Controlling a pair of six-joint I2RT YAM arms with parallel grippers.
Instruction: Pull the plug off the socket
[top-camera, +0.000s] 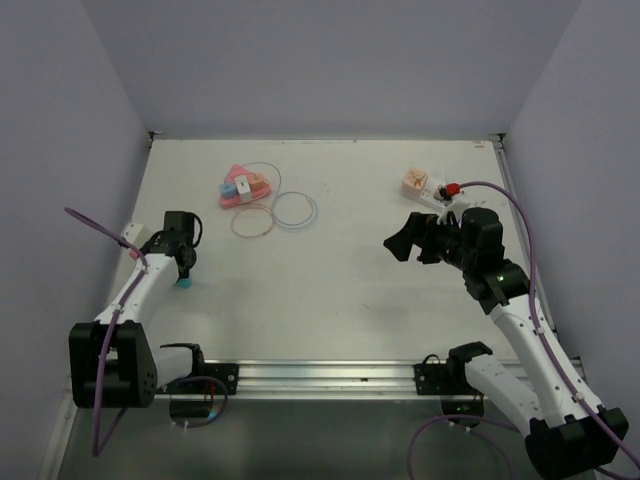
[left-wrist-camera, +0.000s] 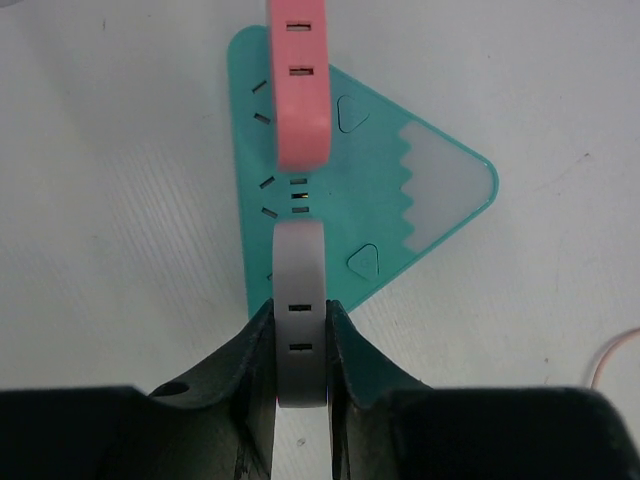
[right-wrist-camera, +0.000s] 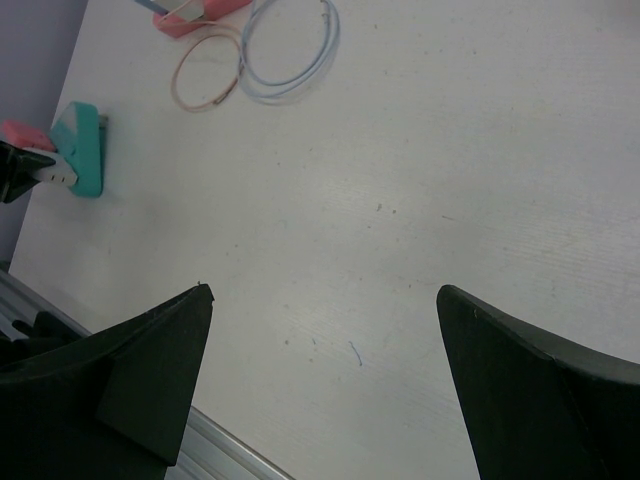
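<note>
A teal triangular socket (left-wrist-camera: 400, 190) lies flat on the table, also in the top view (top-camera: 184, 285) and the right wrist view (right-wrist-camera: 82, 150). A pink plug (left-wrist-camera: 300, 85) stands on its far part. A white plug (left-wrist-camera: 299, 300) stands at its near edge. My left gripper (left-wrist-camera: 300, 305) is shut on the white plug, one finger on each side; I cannot tell whether its prongs sit in the socket. My right gripper (right-wrist-camera: 325, 290) is open and empty, held above the table at the right (top-camera: 405, 243), far from the socket.
A pink socket block with plugs (top-camera: 243, 189) and two thin cable loops (top-camera: 295, 209) lie at the back middle. An orange-and-white socket (top-camera: 415, 182) with a peach plug (top-camera: 452, 190) lies at the back right. The metal rail (top-camera: 330, 375) runs along the near edge.
</note>
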